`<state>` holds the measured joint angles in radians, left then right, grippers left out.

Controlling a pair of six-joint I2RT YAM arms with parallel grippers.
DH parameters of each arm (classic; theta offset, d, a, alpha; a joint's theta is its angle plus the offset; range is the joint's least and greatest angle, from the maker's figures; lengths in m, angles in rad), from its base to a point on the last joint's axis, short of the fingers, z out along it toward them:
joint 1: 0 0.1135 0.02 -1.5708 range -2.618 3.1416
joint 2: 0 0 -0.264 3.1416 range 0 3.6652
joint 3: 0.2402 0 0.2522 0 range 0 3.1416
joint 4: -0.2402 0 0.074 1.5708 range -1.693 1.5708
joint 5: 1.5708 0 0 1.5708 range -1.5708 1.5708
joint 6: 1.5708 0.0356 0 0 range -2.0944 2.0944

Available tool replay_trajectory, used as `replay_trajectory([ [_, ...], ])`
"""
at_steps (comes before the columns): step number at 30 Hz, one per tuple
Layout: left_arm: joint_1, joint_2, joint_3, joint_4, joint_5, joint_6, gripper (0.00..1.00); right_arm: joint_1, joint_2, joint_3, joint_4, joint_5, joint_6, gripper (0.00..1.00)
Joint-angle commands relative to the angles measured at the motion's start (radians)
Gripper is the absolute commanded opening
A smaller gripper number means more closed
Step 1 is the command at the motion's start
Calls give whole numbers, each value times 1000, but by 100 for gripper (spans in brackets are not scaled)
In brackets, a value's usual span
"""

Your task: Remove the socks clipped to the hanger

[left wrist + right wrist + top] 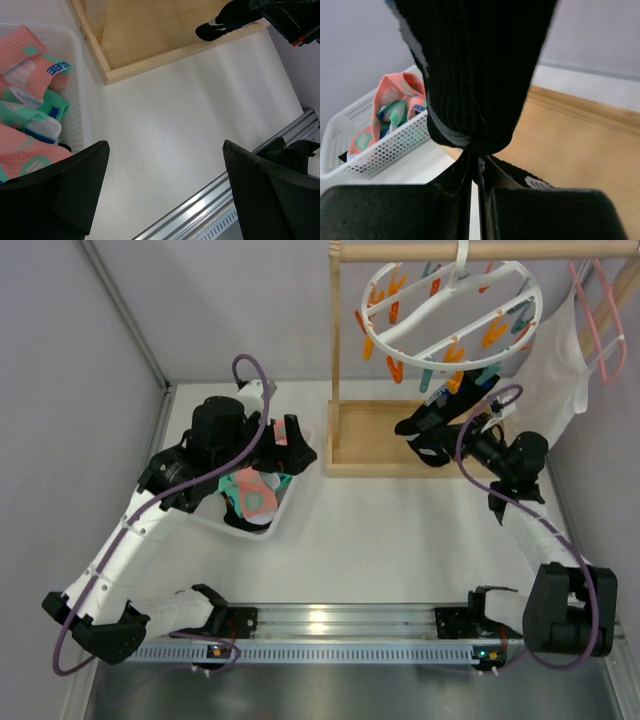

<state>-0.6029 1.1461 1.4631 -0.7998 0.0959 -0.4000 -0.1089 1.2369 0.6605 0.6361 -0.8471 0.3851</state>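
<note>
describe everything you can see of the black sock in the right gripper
The black sock is soft ribbed knit with a thin pale band along one edge and small blue and white marks near its lower end. It hangs stretched below the hanger, its upper end up among the clips; whether a clip grips it is unclear. The right gripper is shut on a fold of it, and its lower end lies over the wooden base.

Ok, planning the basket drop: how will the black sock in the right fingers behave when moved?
Probably floppy: the black sock folds and bunches where the right fingers pinch it. Likely light, thin knit. Its ribbed texture should resist slipping.
</note>
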Motion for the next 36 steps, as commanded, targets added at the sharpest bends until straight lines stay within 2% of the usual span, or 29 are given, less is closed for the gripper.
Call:
replay_trajectory([
  [1,-1,-5,63,53,34,-25,99,89,-129,-38,17,124,-31,0],
  [3,-1,-2,88,54,47,-40,98,142,-195,-85,-21,187,-31,0],
  [11,-5,66,282,51,16,-105,99,443,-408,-179,-168,639,-43,0],
  [15,-32,165,423,47,-73,-123,99,584,-424,-150,-237,841,-83,0],
  [16,-56,190,459,42,-85,-120,99,650,-419,-138,-251,959,-97,0],
  [17,-76,217,491,27,-181,-115,99,687,-404,-127,-263,1012,-126,0],
  [18,-95,278,532,18,-214,-94,99,722,-392,-104,-271,1063,-140,0],
  [19,-133,311,610,4,-238,-86,99,788,-380,-92,-285,1151,-158,0],
  [22,-156,420,748,-39,-283,-68,99,895,-309,-21,-314,1274,-189,0],
  [25,-164,480,810,-39,-327,-33,99,1003,-214,59,-332,1371,-236,0],
  [31,-170,566,917,-39,-406,75,99,1118,-42,200,-338,1474,-293,0],
  [36,-170,612,996,-29,-377,200,99,1166,87,313,-352,1513,-338,0],
])
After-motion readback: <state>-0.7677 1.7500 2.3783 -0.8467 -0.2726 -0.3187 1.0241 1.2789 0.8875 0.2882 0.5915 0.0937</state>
